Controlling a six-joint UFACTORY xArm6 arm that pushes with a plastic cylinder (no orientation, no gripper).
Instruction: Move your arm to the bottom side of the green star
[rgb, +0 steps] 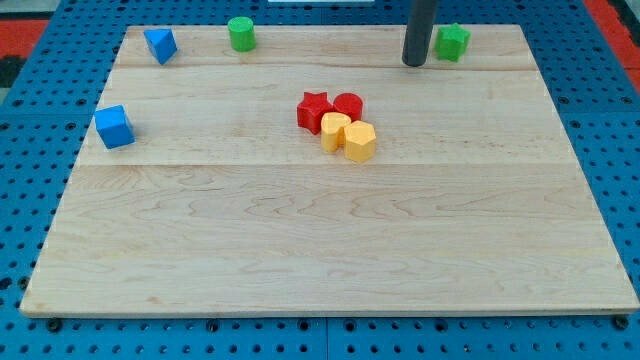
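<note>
The green star (452, 42) lies near the board's top edge at the view's upper right. My tip (415, 63) rests on the board just to the left of the star and slightly lower, a small gap apart from it. The dark rod rises from the tip straight out of the view's top.
A green cylinder (241, 33) and a blue block (160, 45) lie along the top edge at the left. A blue cube (114, 127) sits at the left. A red star (314, 110), a red cylinder (348, 105) and two yellow blocks (335, 130) (360, 142) cluster at the centre.
</note>
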